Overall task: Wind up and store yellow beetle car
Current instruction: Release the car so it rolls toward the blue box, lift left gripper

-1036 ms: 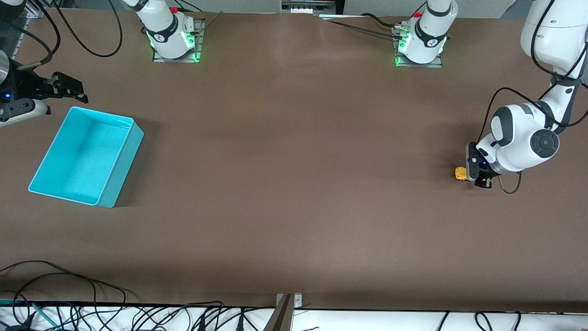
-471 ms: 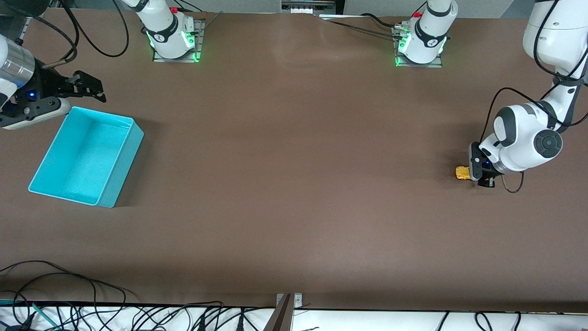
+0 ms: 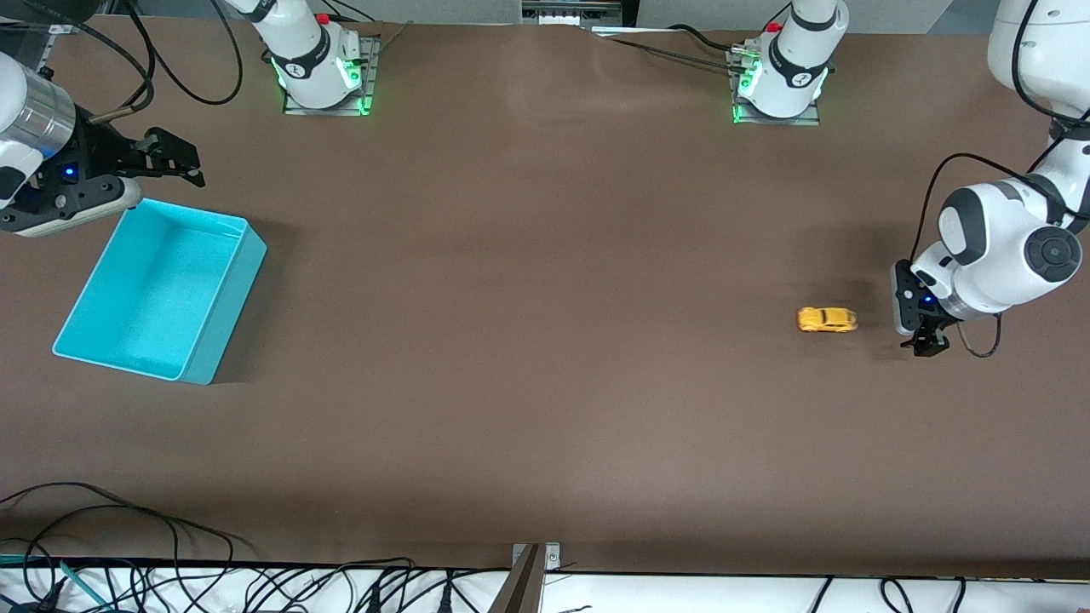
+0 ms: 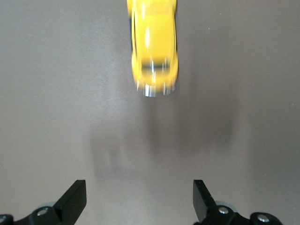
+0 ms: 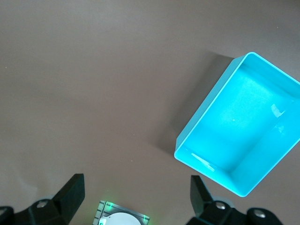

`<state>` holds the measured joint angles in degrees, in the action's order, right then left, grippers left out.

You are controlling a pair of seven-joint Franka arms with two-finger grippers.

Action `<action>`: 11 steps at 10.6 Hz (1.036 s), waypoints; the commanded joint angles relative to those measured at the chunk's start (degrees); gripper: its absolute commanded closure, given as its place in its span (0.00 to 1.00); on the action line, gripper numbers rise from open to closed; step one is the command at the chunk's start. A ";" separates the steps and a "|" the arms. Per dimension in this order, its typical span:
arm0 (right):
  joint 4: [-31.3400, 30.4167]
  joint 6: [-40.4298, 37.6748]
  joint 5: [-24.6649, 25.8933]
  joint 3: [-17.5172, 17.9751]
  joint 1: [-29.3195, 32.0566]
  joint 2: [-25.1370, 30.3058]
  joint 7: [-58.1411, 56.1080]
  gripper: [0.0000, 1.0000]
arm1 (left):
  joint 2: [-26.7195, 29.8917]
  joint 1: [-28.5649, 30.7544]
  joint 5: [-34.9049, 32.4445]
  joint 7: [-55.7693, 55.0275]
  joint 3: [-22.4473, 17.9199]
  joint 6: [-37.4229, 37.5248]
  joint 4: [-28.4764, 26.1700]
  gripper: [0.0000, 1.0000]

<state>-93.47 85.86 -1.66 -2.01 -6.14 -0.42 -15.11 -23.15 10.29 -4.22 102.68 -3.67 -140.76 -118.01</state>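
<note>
The yellow beetle car (image 3: pixel 826 319) rests on the brown table near the left arm's end, free of any grip; in the left wrist view the car (image 4: pixel 153 51) looks motion-blurred. My left gripper (image 3: pixel 924 336) stands open just beside it, toward the table's end, and its fingertips (image 4: pixel 75 199) have only bare table between them. My right gripper (image 3: pixel 174 166) hangs open and holds nothing above the table by the turquoise bin (image 3: pixel 213 306), near the bin's corner closest to the robots' bases. That bin (image 5: pixel 281 150) has nothing in it.
Two arm bases with green lights (image 3: pixel 324 77) (image 3: pixel 779 85) stand along the table's edge farthest from the front camera. Cables (image 3: pixel 128 536) trail over the nearest edge. Open brown table stretches between the car and the bin.
The left gripper opened and let go of the car, then drew back toward the table's end. The car rolled a short way toward the bin's end. The right gripper shifted slightly toward the table's middle.
</note>
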 commanded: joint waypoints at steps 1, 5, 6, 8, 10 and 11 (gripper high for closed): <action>1.10 -1.49 -0.01 0.17 -0.10 0.07 0.96 0.00 | 2.75 -0.01 -0.09 1.12 0.24 2.41 -0.29 0.00; 1.10 -1.49 -0.01 0.17 -0.10 0.07 0.96 0.00 | 7.93 -0.01 0.09 -0.89 3.74 7.94 1.55 0.00; 1.10 -1.40 -0.01 0.17 -0.10 0.07 0.96 0.00 | 8.91 -0.09 0.00 -2.38 4.28 10.57 2.60 0.00; 1.10 -1.49 -0.01 0.17 -0.10 0.07 0.96 0.00 | 9.35 -0.18 0.00 -4.32 6.20 16.63 7.25 0.00; 1.10 -1.49 -0.01 0.17 -0.10 0.07 0.96 0.00 | 9.53 -0.18 0.09 -7.56 7.79 21.47 11.03 0.00; 1.10 -1.40 -0.01 0.17 -0.10 0.07 0.96 0.00 | 9.53 -0.18 0.61 -7.84 9.36 21.93 12.79 0.00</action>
<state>-93.45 85.81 -1.66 -1.99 -6.14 -0.42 -15.11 -13.61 10.08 -4.15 96.53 3.99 -121.38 -108.25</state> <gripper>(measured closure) 0.000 0.000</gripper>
